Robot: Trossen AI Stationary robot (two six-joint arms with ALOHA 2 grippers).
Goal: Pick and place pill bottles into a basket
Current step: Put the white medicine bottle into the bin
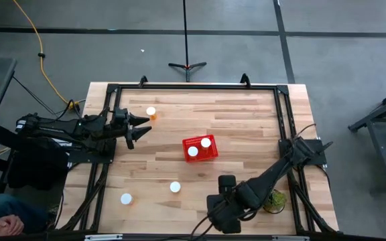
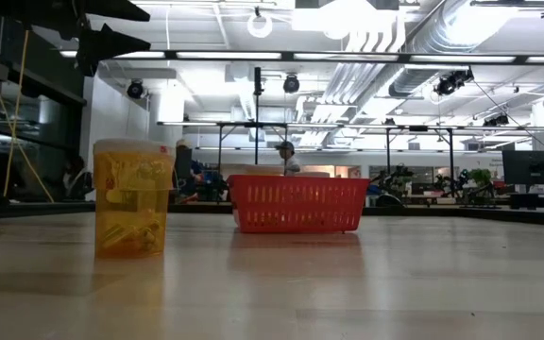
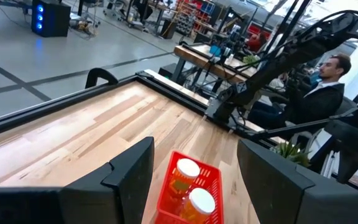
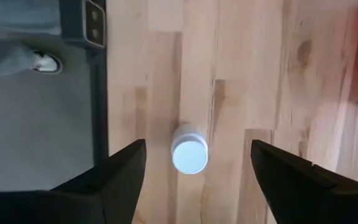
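Pill bottles, small cylinders with orange translucent bodies and round white caps, are being gathered into the small red square plastic basket (image 1: 200,148) with latticed sides, which is standing near the middle of the light wooden table (image 1: 246,120). Two bottles (image 1: 206,142) (image 1: 193,152) are already standing upright inside it, side by side. Three more are seen left on the table: one (image 1: 151,112) toward the far left, standing just beside the left gripper (image 1: 139,127); one (image 1: 175,187) near the front, left of the right gripper; and one (image 1: 126,199) at the near left corner. A sixth is not being made out in the overhead view.

The right gripper (image 4: 194,163) is being held over the near edge of the table, its fingers spread wide with nothing between them. In its wrist view an upright bottle (image 4: 189,151) is framed between the two fingers from above, apparently so that it can be straddled and taken by the cap end. The left gripper is being held above the table at the left side, pointing toward the basket, its fingers also spread and empty; it seems to be waiting.

A small green potted plant (image 1: 274,199) is standing at the near right, close under the right arm, and could be brushed. In the table-level view one bottle (image 2: 131,198) is looming close to the camera, with the basket behind it. A seated person (image 3: 325,87) is visible beyond the table.
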